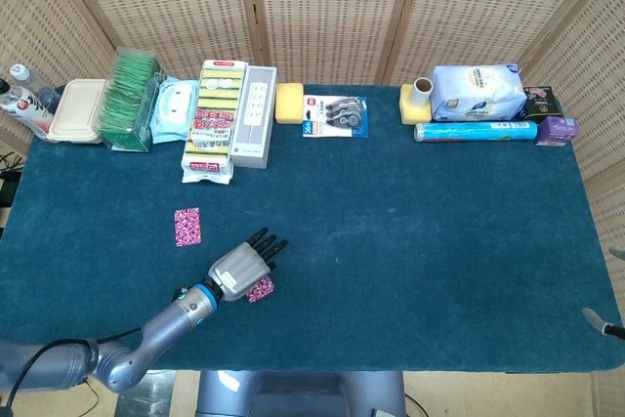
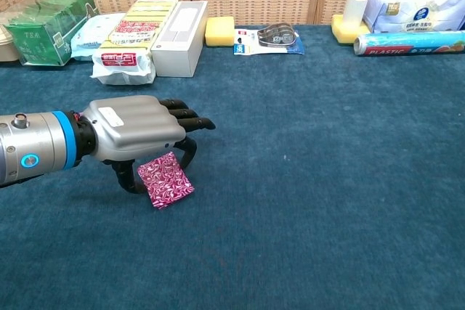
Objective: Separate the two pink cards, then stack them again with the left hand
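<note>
Left hand: the left hand (image 2: 134, 132) sits low over the near-left part of the table (image 1: 410, 241), fingers (image 2: 190, 117) stretched forward, thumb curled under; it appears to pinch the near card, though the contact itself is hidden beneath the palm.
Near card: the pink card (image 2: 166, 180) pokes out from under the hand, tilted, with one corner down toward the cloth.
Far card: the second pink card (image 1: 187, 226) lies flat on the table, well apart, up and to the left in the head view.
Right hand: only its fingertips in view, at the right edge of the head view.
Progress: cards separated; restacking seems still to come.
Risk, grip: the thin card may slip if the pinch is shallow.
Risk, drag: the low corner could catch the nap and twist.
Risk, placement: the palm hides the target, so the stack may land skewed.
</note>
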